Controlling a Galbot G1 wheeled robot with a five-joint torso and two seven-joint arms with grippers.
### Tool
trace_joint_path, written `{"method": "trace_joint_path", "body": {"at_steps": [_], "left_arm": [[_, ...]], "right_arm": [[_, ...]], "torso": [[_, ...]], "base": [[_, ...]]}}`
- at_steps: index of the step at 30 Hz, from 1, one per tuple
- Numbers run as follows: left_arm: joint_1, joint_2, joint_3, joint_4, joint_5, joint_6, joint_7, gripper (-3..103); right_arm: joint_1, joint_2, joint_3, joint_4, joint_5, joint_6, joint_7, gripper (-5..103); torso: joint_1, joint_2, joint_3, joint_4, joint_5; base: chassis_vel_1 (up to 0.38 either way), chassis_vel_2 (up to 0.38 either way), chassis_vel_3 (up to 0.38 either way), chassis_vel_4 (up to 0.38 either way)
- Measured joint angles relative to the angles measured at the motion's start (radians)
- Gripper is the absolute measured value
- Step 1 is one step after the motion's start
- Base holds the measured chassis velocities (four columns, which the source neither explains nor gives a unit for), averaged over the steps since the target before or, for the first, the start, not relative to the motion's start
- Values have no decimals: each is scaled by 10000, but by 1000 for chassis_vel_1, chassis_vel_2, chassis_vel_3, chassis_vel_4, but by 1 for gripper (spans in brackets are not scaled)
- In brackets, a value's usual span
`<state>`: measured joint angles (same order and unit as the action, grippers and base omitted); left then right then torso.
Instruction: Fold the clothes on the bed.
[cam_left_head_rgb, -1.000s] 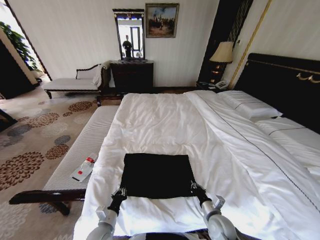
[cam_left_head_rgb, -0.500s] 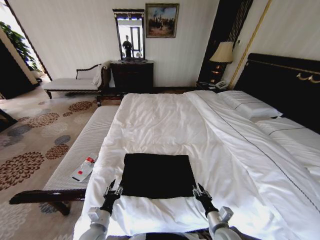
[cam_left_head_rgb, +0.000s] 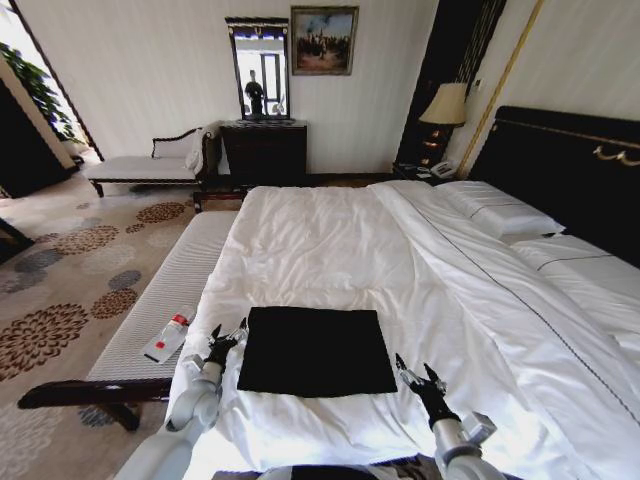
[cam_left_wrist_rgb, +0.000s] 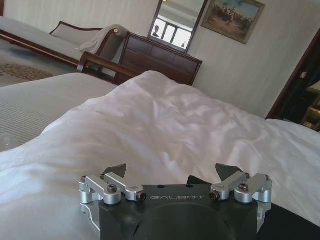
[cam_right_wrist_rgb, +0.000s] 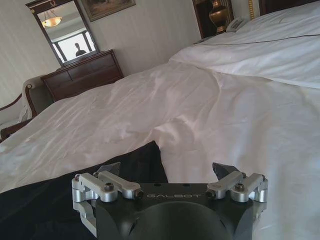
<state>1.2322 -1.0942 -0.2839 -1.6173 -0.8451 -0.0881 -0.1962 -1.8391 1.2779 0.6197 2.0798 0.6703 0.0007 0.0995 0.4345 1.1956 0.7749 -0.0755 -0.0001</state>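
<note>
T-shirt (cam_left_head_rgb: 315, 350) flat on bed (cam_left_head_rgb: 330, 240), long axis crosswise; left gripper (cam_left_head_rgb: 226, 338) just beside its left edge, nearer; right gripper (cam_left_head_rgb: 420, 378) off near-right corner; both released, empty

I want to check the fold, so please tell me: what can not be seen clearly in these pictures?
- T-shirt, head view: folded to a plain black rectangle; any lettering is turned inside or underneath.
- T-shirt, left wrist view: the open left gripper and its body cover nearly all of it.
- T-shirt, right wrist view: the open right gripper hides its near part.
- Bottle on the bench, head view: label too small to read.
</note>
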Motion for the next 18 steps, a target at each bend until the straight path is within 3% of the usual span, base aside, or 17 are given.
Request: {"method": "trace_joint_path", "body": {"at_steps": [2,5,16,18], "left_arm": [[-415,-98,154,455,-101,22,77,100],[-1497,-427,676,1648,-209,126,277,100],[-2167,-292,1565,2615,-463,370,922,102],[-2277,-260,1688,2820,-398,370,1042,98]], "right_arm": [[35,0,-24,75,-35,-62,35,100],[135,298,-68,124,-217,-214,175,100],[145,565,-119,187,-262,-366,239,100],[186,503,-93,230,-157,-416,270,100]], "torso": [[-1,0,0,7,1],[0,0,0,-10,1],[0,0,-2,-3,2],[0,0,-2,-2,1]], "base": [[0,0,0,0],[0,0,0,0],[0,0,0,0],[0,0,0,0]]}}
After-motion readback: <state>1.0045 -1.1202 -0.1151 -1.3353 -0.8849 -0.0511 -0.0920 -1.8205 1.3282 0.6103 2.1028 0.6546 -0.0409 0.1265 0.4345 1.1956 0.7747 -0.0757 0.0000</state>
